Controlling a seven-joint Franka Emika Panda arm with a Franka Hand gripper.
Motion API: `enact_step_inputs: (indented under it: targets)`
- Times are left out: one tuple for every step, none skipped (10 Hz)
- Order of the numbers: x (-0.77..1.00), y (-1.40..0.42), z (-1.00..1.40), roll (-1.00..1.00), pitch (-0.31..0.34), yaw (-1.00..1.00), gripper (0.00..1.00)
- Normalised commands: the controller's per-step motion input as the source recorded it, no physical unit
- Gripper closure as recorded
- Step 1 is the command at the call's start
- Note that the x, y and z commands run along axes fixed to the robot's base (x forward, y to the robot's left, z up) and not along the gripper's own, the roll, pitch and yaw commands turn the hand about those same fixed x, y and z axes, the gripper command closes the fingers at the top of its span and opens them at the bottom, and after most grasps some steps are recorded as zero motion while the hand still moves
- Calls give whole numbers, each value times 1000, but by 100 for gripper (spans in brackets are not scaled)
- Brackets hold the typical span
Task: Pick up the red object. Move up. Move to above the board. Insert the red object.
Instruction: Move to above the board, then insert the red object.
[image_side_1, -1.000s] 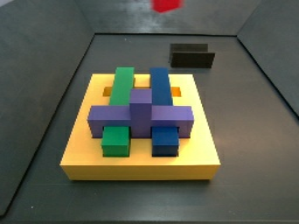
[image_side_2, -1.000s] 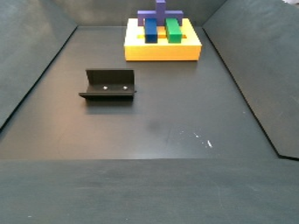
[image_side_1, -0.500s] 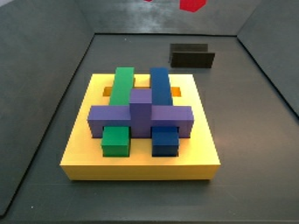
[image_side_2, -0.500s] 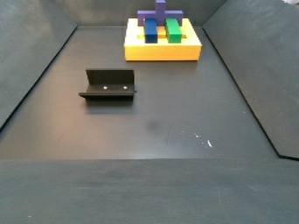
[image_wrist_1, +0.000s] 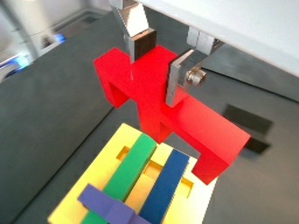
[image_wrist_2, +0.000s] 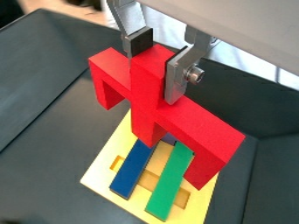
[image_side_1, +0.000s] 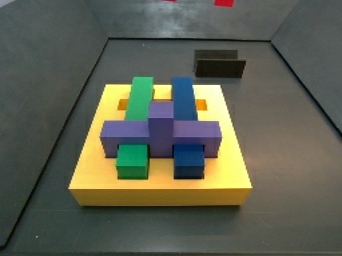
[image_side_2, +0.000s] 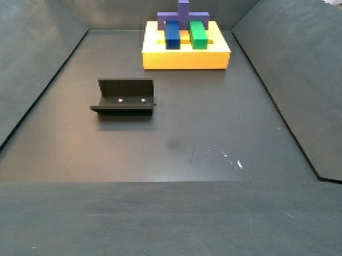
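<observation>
In both wrist views my gripper (image_wrist_1: 160, 63) (image_wrist_2: 160, 59) is shut on the central stem of the red object (image_wrist_1: 176, 114) (image_wrist_2: 152, 101). The piece hangs in the air, crossbar level, high over the board (image_wrist_1: 107, 157) (image_wrist_2: 111, 156). The yellow board carries a green block (image_wrist_1: 135, 164) (image_wrist_2: 172, 179), a blue block (image_wrist_1: 170, 179) (image_wrist_2: 131, 166) and a purple block (image_wrist_1: 111, 206). In a side view only red slivers (image_side_1: 225, 3) show at the upper edge, beyond the board (image_side_1: 160, 185); the gripper itself is out of frame there. It does not show over the board (image_side_2: 187, 58) in that side view either.
The dark fixture (image_side_1: 219, 65) (image_side_2: 124, 98) stands on the floor apart from the board; a wrist view catches it too (image_wrist_1: 247, 118). Grey walls enclose the dark floor (image_side_2: 174, 150) on all sides.
The red object has turned and shifted right in the side view; only slivers of it remain at the upper edge. Board and fixture have not moved.
</observation>
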Motion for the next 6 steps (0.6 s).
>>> enact_step_inputs:
  targets:
    - [48,-20,27,46,175,931,100]
    - [54,-21,30,48,166,573,100]
    - [60,-22,32,47,156,302,100]
    - [-26,14,-674,-174,0,23,100]
    - [-86,0,-609,-271,0,0,100]
    - [-66,0,-506,-317,0,11,100]
